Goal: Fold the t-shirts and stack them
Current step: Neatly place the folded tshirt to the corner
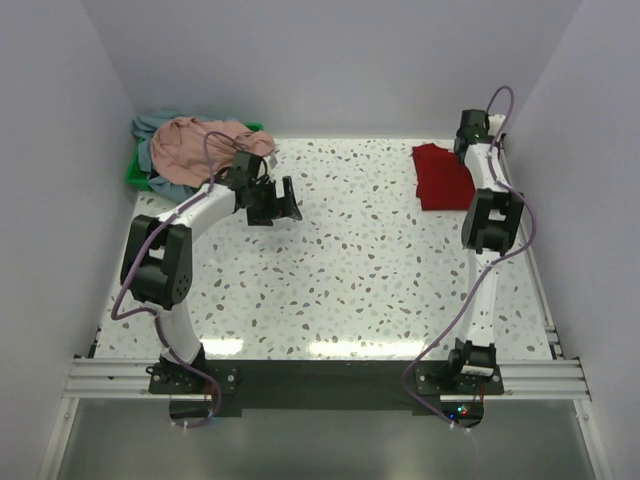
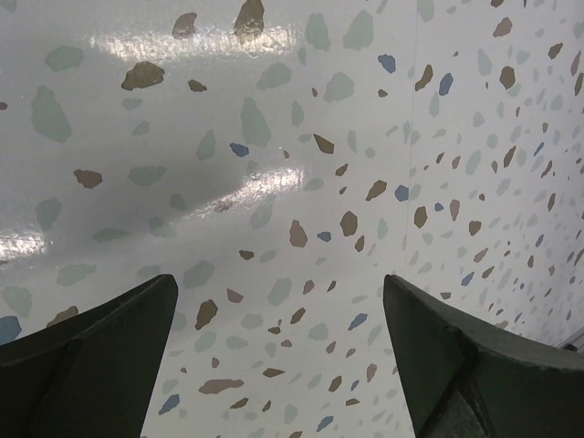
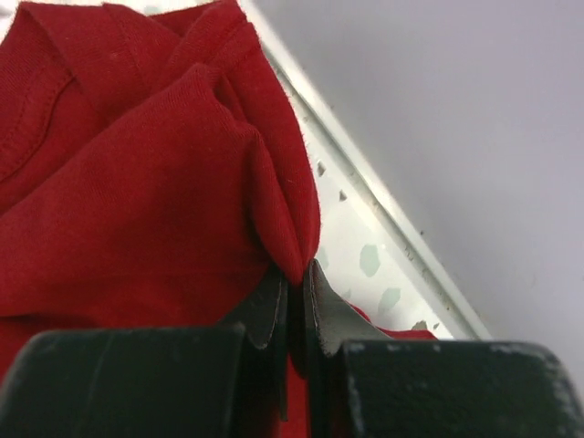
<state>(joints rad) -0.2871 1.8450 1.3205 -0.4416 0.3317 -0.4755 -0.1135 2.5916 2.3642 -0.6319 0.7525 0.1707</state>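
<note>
Right jaws are shut tight on a raised fold of the red t-shirt [image 3: 137,182], which lies at the far right corner of the speckled bench [image 1: 370,260]. Left jaws stand wide apart above the bench and hold nothing. At the far left, the pink t-shirt [image 1: 200,140] lies upon the grey-blue t-shirt [image 1: 150,127] in the green tray [image 1: 132,175].

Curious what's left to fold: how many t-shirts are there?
3: a red t-shirt far right, pinched by the right gripper; a pink t-shirt heaped on a grey-blue t-shirt far left. More may hide beneath.
</note>
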